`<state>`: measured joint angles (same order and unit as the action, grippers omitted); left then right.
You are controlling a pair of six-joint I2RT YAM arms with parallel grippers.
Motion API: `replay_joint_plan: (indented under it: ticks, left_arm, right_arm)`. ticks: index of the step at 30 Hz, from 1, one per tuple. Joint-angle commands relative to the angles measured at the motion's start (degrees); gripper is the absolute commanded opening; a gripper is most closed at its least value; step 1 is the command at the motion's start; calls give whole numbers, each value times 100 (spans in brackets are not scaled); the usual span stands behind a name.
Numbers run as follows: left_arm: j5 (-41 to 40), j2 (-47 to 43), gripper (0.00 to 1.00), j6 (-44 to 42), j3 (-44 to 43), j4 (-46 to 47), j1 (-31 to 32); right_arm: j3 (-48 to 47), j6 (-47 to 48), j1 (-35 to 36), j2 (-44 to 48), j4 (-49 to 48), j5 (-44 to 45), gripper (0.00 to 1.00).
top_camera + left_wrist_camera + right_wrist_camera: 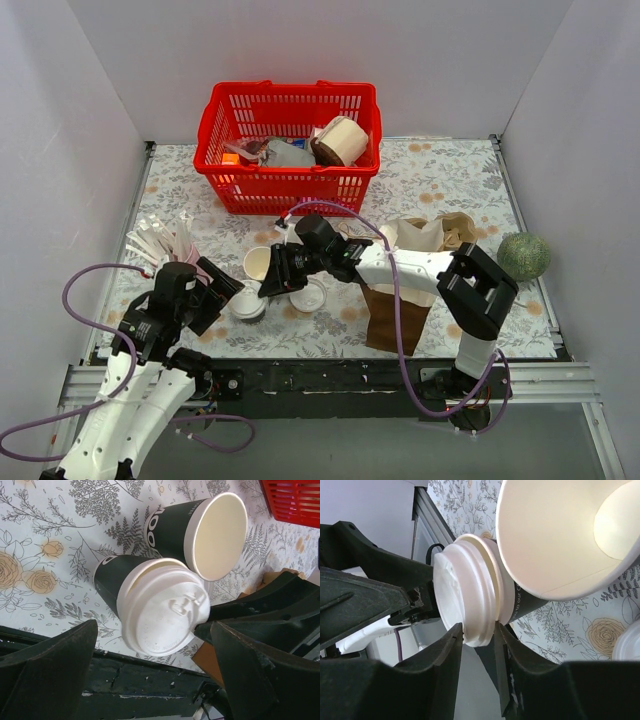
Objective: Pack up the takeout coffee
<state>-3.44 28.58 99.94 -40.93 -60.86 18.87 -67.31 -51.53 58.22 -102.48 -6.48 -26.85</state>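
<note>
Our right gripper (479, 640) pinches the lid (165, 612) rim of the takeout coffee (248, 305). Left gripper (150, 630) is spread wide round it. It's on the table (450, 170) by the lidless cup (258, 263). Lid's crooked & could pop off if we pull.

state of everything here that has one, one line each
coffee: upright, lid on
lidless cup: upright, empty
loose lid: lying flat, on no cup
bag: standing, top open
basket: upright, holds several items
left gripper: open, fingers either side of the coffee
right gripper: shut on the coffee's lid rim
</note>
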Motion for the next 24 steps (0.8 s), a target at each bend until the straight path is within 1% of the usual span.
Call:
replay_joint_plan:
  ticks: [1, 5, 15, 18, 22, 24]
  left_arm:
    - [36, 34, 98, 69, 163, 30, -15]
    - [89, 51, 98, 113, 313, 127, -15]
    - [-95, 78, 98, 166, 357, 109, -15]
    - [-69, 43, 98, 166, 401, 145, -15]
    - [19, 130, 98, 175, 480, 276, -24]
    - [-7, 209, 98, 175, 480, 303, -15]
  right_arm:
    - [-186, 11, 32, -9, 129, 259, 42]
    - [-309, 160, 32, 26, 375, 417, 48]
    - [-432, 222, 32, -62, 472, 479, 49]
    - [-459, 284, 58, -62, 472, 496, 52]
    - [-511, 380, 146, -71, 446, 497, 61]
    - [-546, 459, 172, -71, 507, 567, 64]
